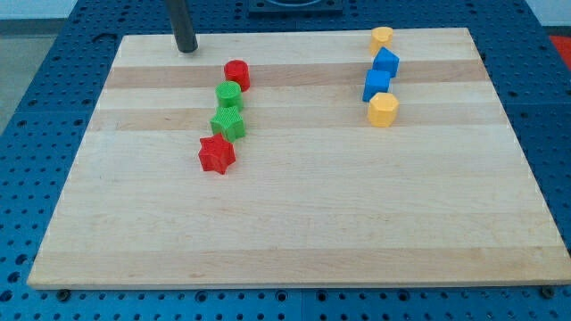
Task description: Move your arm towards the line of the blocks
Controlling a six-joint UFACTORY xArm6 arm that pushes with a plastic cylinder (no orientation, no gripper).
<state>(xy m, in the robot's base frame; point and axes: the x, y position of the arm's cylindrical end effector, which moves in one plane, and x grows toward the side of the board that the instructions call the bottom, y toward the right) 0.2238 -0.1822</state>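
Observation:
My tip [186, 49] rests on the wooden board [294, 223] near its top left edge. Down and to the right of it runs a line of blocks: a red cylinder [236, 74], a green cylinder [229, 94], a green star-like block [228, 122] and a red star [217, 153]. The tip is about a block's width up and left of the red cylinder, not touching it. A second line stands at the top right: a yellow block [382, 37], a blue block [386, 62], another blue block [376, 85] and a yellow hexagonal block [383, 110].
The board lies on a blue perforated table [36, 107]. The board's top edge is just above my tip.

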